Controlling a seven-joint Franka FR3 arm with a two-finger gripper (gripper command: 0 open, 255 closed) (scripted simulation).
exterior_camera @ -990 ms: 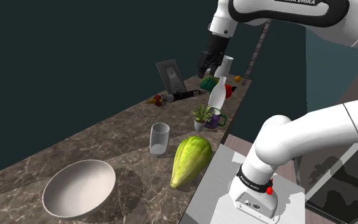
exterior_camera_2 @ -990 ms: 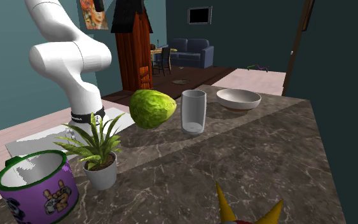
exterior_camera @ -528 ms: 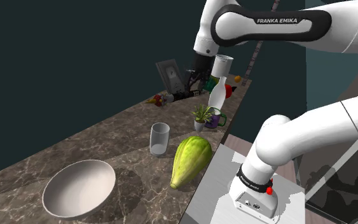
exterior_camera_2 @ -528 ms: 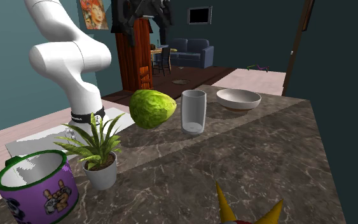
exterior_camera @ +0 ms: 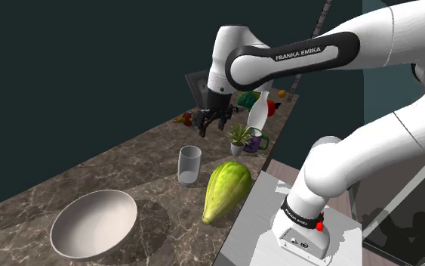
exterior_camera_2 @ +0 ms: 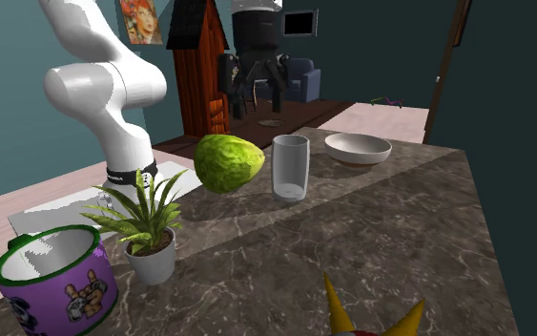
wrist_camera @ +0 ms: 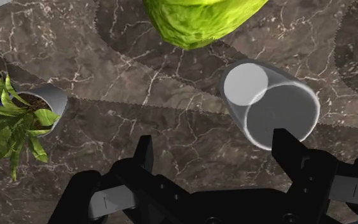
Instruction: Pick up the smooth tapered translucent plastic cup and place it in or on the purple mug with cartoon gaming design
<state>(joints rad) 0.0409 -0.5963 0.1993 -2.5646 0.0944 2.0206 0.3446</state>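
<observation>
reaching for the translucent cup (exterior_camera: 190, 165) is the step you're on. in the shoulder view the gripper (exterior_camera: 209, 121) hangs over the marble counter (exterior_camera: 127, 162) above the cup, holding nothing. in the second exterior view the hand points down with fingers spread, and the purple mug (exterior_camera_2: 56, 282) sits well apart, beside the potted plant (exterior_camera_2: 147, 224). in the wrist view the cup stands off by one finger, so you'd centre it, then descend.

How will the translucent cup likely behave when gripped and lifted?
Probably light: the cup looks thin-walled and empty. Its smooth tapered sides may slip in the gripper. Standing tall and narrow, it could tip if nudged.
</observation>
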